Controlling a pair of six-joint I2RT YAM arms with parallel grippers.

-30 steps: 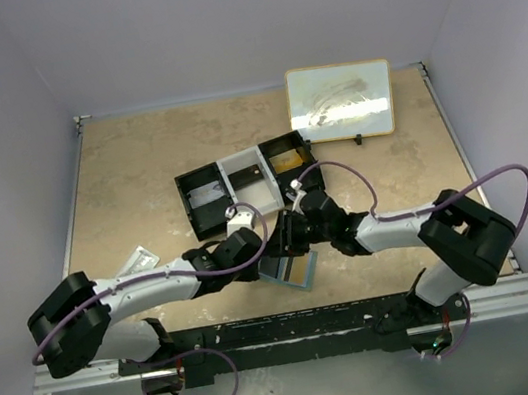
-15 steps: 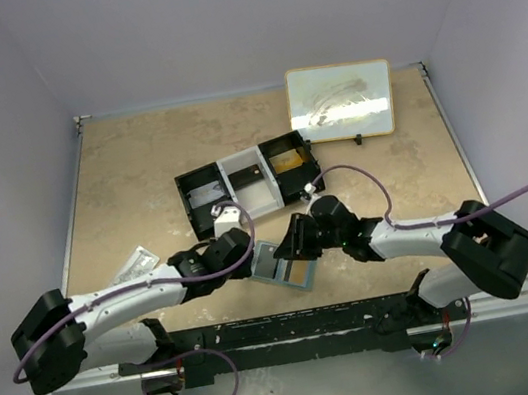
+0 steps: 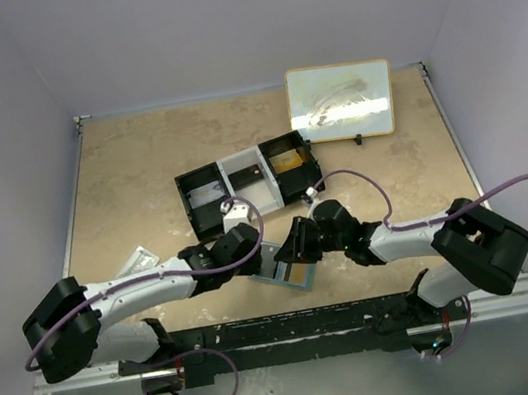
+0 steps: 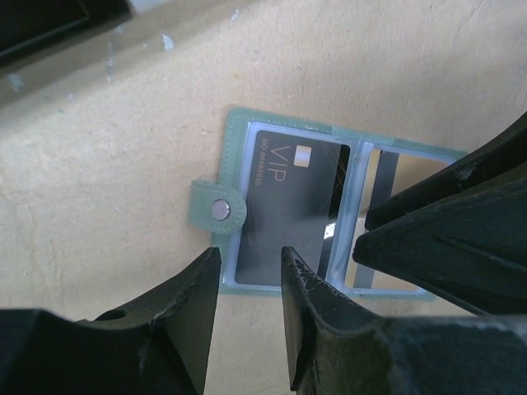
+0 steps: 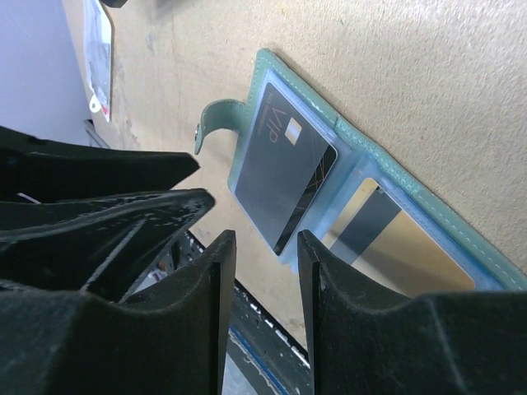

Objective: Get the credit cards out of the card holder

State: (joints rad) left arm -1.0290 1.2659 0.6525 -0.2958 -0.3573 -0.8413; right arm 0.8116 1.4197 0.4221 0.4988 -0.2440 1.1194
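Note:
The card holder (image 3: 291, 276) lies open and flat near the table's front edge, light blue inside (image 4: 233, 148), with its snap tab (image 5: 216, 115) sticking out. A dark credit card (image 4: 288, 206) (image 5: 284, 169) marked VIP sits in one pocket. An orange-tan credit card (image 4: 416, 169) (image 5: 416, 259) sits in the other pocket. My left gripper (image 3: 259, 259) (image 4: 249, 255) hovers open at the holder's dark-card edge, with nothing between its fingers. My right gripper (image 3: 297, 243) (image 5: 265, 239) is open too, over the holder's middle, facing the left one.
A black-and-white three-compartment tray (image 3: 249, 180) stands just behind the holder. A framed white board (image 3: 341, 100) leans at the back right. A clear packet (image 3: 136, 261) lies to the left. The black rail (image 3: 296, 329) runs along the front edge.
The left jaws have spread wider and the left gripper has shifted slightly at the holder's edge. The right gripper drew back toward the front right. Both cards stay in their pockets.

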